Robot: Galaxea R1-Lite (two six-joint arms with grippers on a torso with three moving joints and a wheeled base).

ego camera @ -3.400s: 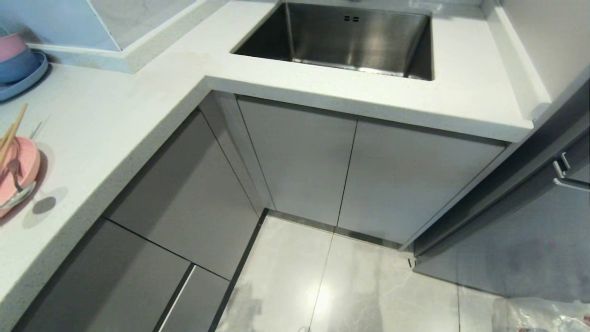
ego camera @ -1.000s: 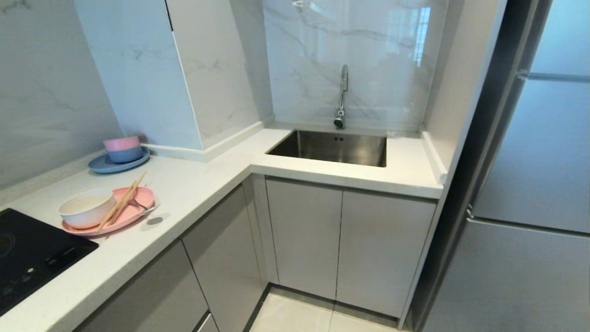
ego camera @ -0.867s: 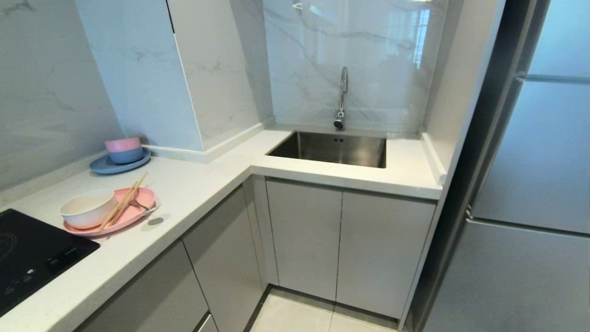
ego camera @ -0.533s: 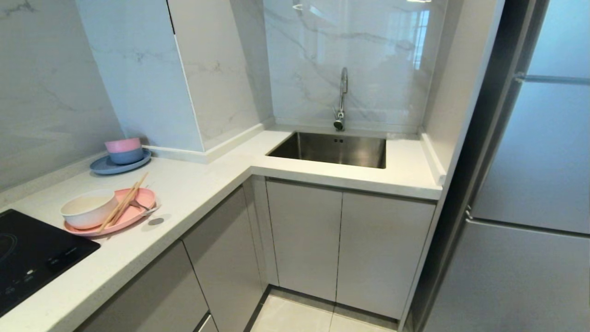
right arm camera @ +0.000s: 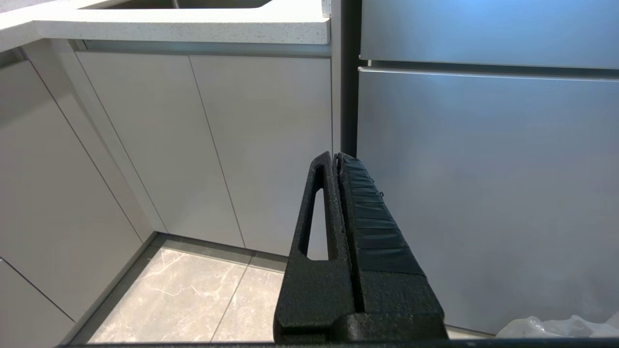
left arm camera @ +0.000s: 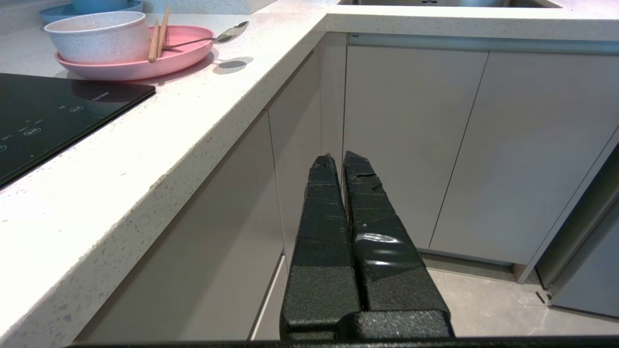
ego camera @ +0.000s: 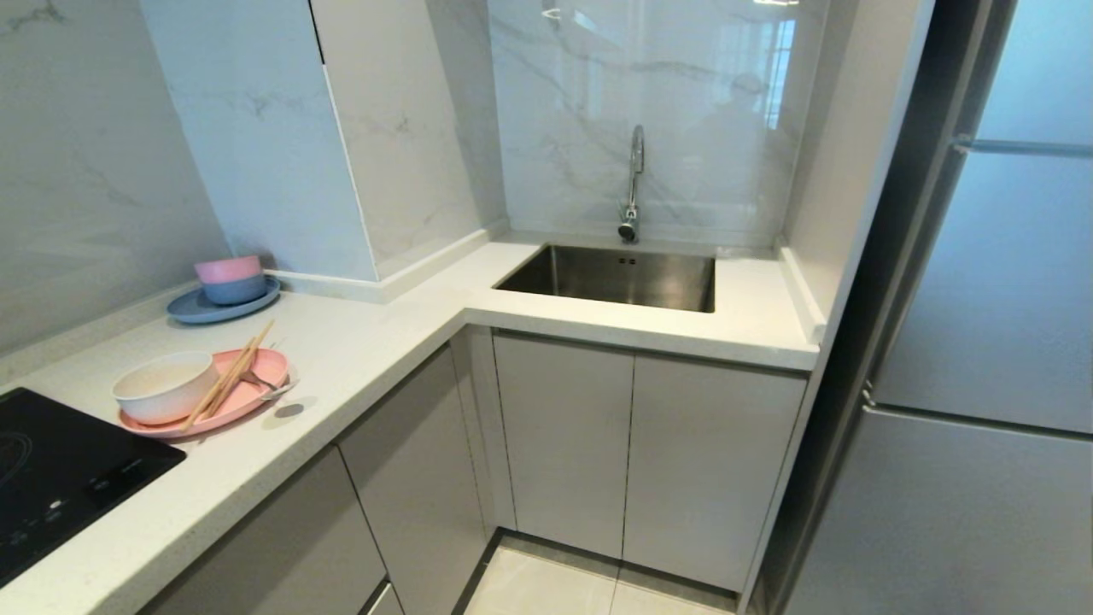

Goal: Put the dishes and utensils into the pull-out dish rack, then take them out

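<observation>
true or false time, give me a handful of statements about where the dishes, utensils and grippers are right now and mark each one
1. The cream bowl sits on the pink plate. True.
2. The chopsticks lie in the steel sink. False: they rest across the pink plate, leaning by the bowl.
3. The left gripper is shut and holds nothing. True.
4. The spoon is gripped by the right gripper. False: the spoon lies on the plate with its bowl end over the rim; that gripper is shut and empty, low in front of the cabinet doors.
5. A dish rack is pulled out and loaded. False: every cabinet front in view is closed.
</observation>
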